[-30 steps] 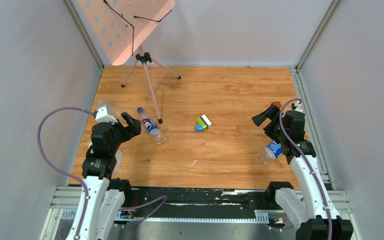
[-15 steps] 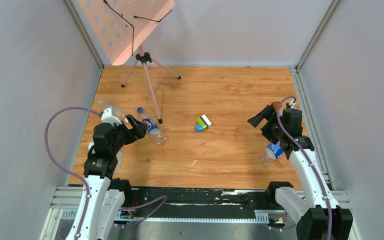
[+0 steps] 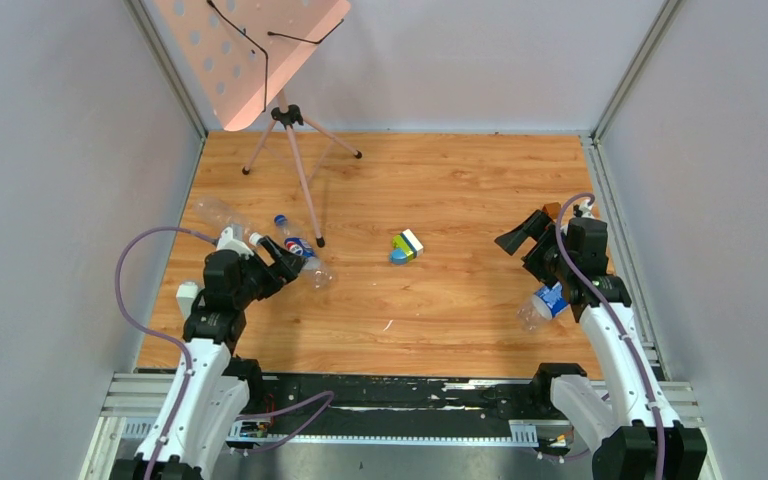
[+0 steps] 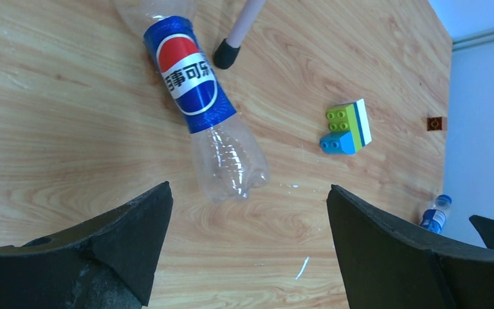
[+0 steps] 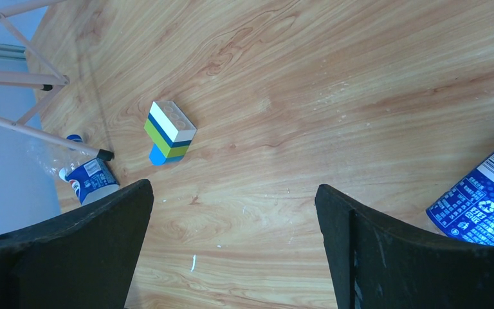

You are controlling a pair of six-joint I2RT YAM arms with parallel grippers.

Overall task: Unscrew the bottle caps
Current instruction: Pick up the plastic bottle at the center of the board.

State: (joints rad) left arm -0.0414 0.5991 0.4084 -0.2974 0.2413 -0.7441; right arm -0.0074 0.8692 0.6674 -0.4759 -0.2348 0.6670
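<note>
Three bottles on their sides on the wooden tabletop. At left, Pepsi-label bottle, neck to the far left, clear base to the near right, just beside the black stand foot of a pink music stand. Dark blue cap seated on its neck. Farther left, close to the wall, unlabelled bottle, clear and crumpled; neck end hidden behind the left arm, so cannot tell about a cap there. At right, toward the near edge, third bottle with a blue wrap, partly tucked under the right arm; from the left wrist view, second blue cap in place on it.

Left gripper low at the near side of the Pepsi-label bottle, jaws spread wide, released, grasping nothing; bottle base just ahead of the gap, apart from both jaws. Right gripper above the right part of the tabletop, pointing far and left, jaws likewise wide apart and empty, third bottle's label at the near-right corner of its wrist view.

Mid-tabletop, between the arms: toy block cluster in white, blue and yellow-green, well apart from every bottle. Small brown cube at far right, just beyond the right gripper.
</note>
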